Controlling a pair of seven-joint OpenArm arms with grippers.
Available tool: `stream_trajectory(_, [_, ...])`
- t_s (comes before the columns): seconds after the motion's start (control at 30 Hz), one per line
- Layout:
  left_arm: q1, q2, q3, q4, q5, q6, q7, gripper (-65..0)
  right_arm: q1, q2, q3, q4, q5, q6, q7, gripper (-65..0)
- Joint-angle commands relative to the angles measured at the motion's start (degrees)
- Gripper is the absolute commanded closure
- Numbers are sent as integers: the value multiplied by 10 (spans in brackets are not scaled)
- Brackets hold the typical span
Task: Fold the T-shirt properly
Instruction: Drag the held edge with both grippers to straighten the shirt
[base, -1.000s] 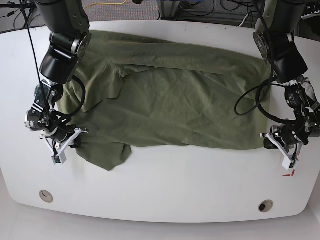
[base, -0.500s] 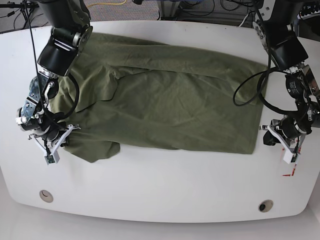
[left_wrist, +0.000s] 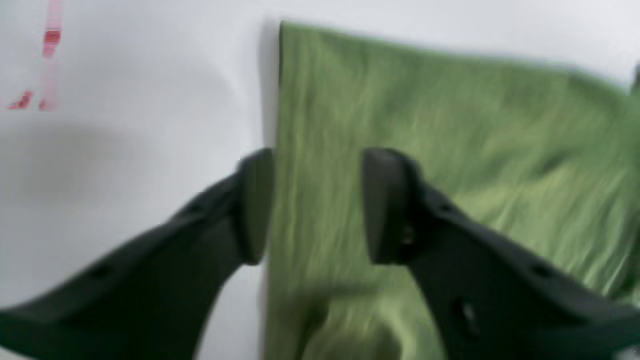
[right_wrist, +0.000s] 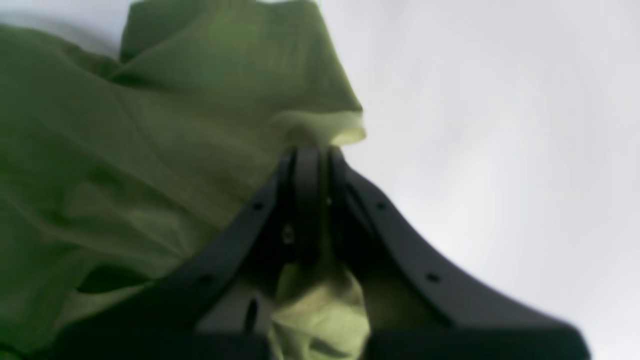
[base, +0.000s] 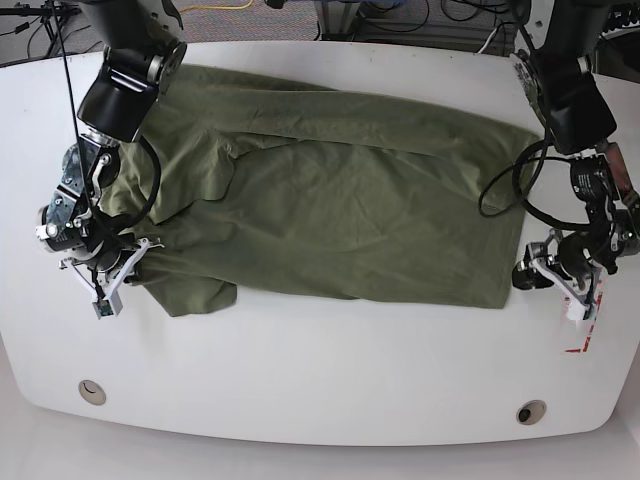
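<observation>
The olive-green T-shirt lies spread and wrinkled across the white table. In the base view my right gripper is at the shirt's left side, shut on a bunched fold of fabric. The right wrist view shows the right gripper pinching the pale green cloth of the T-shirt between its black fingers. My left gripper is above the shirt's lower right corner. In the left wrist view the left gripper stands open well above the T-shirt, straddling its straight edge, with nothing gripped.
A red tape mark sits on the table beside the left gripper, and the red tape mark also shows in the left wrist view. Two round holes lie near the table's front edge. Cables hang from both arms.
My left gripper has opened above the shirt's lower right corner. Both grippers moved away from the front edge, and the right one dragged the shirt leftward.
</observation>
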Motion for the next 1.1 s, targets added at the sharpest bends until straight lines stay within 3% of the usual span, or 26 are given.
stream_trajectory(0.0, [-32,-10,-2,-29,-9,49,-50,-367,16,8,1,10,6,1,10,-11])
stream_trajectory(0.1, [-55,-10,1,-73,-9,95,-90,-407,16,8,1,10,6,1,10,-11])
stream_trajectory(0.2, [-72,-12,1,-118,-9,112,-121,-410,16,8,1,10,6,1,10,-11])
stream_trajectory(0.63, [-146,-29,76,-336,1,115,-244,-411,16,4,1,10,6,1,10,-11])
stream_trajectory(1.07, [-186,-7,79,-422,2,115,-268,-410,16,0,1,10,6,1,10,-11])
